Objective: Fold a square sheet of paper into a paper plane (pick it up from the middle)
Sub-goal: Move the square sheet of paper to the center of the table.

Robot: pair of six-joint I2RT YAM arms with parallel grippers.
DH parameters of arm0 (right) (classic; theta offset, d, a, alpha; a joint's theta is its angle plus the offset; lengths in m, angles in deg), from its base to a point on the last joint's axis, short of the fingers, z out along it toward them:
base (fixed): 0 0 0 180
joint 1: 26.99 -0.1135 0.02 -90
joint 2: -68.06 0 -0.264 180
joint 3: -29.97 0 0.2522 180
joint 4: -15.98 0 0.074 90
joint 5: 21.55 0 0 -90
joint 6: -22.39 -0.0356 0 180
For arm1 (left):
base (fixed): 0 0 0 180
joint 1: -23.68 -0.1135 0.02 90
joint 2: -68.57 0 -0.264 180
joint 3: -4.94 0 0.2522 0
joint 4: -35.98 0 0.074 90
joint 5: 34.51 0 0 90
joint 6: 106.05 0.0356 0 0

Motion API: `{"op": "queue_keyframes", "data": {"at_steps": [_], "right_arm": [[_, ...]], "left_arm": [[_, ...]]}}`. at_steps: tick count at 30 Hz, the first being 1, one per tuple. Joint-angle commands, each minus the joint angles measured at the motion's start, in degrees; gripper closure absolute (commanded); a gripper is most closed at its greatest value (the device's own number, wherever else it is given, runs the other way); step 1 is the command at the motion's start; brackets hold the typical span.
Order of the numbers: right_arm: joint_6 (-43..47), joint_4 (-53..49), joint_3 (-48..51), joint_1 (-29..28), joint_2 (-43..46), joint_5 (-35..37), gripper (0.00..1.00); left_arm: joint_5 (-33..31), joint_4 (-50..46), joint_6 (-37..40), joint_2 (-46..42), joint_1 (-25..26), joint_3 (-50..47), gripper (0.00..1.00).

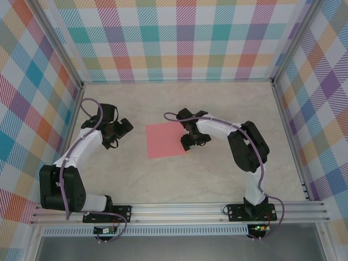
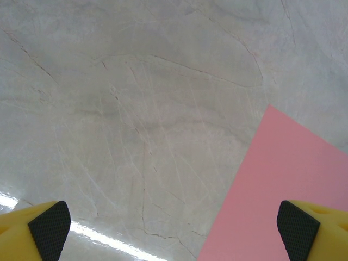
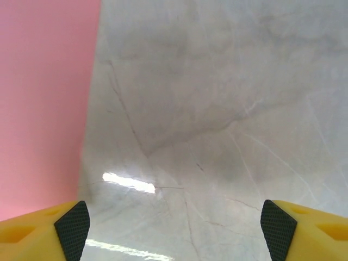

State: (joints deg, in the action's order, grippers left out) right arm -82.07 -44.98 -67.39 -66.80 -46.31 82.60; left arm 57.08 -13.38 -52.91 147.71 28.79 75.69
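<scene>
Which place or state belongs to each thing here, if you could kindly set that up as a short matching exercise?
Things
1. square sheet of paper
2. left gripper
3. right gripper
4. table

Places or states
A. open, at the sheet's right edge
B. pink, lying flat and unfolded mid-table
C. open, on the sheet's left side
D. pale, marble-patterned surface

Pairs: 1-B, 2-C, 3-A, 4-D
</scene>
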Motion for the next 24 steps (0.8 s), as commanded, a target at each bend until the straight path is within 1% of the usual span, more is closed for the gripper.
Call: {"op": "queue_keyframes", "data": {"at_steps": [1,2,5,7,13,18,24], "right_arm": [[-7.3,0.4,-8.4,-3.2,0.2,-6.6,0.17],[-8.4,0.9,-10.8,-4.3,-1.5,-7.8,0.19],[-10.8,-0.4,-19.3,-7.1,-8.4,-6.6,0.22],[-12.3,-1.6,-24.5,-7.7,-12.5,-7.1,0.24],[-14.4,-0.8,-32.0,-7.7,-19.4,-11.0,0.24],[-16.4,-0.7,-30.6,-7.3,-20.6,-12.5,0.23],[-17.6,1.9,-20.6,-6.6,-17.4,-12.9,0.22]], "left_arm": [[2.5,1.2,-2.1,0.9,-0.9,-1.2,0.00],[2.9,1.6,-2.7,1.1,-0.8,-1.6,0.00],[3.9,2.0,-3.2,1.5,-0.8,-1.9,0.00],[4.3,1.9,-3.2,1.9,-0.9,-1.7,0.00],[4.8,1.7,-3.4,2.9,-0.9,-1.8,0.00],[5.4,1.9,-3.8,3.5,-0.8,-1.7,0.00],[5.7,2.0,-3.9,4.0,-0.8,-1.5,0.00]]}}
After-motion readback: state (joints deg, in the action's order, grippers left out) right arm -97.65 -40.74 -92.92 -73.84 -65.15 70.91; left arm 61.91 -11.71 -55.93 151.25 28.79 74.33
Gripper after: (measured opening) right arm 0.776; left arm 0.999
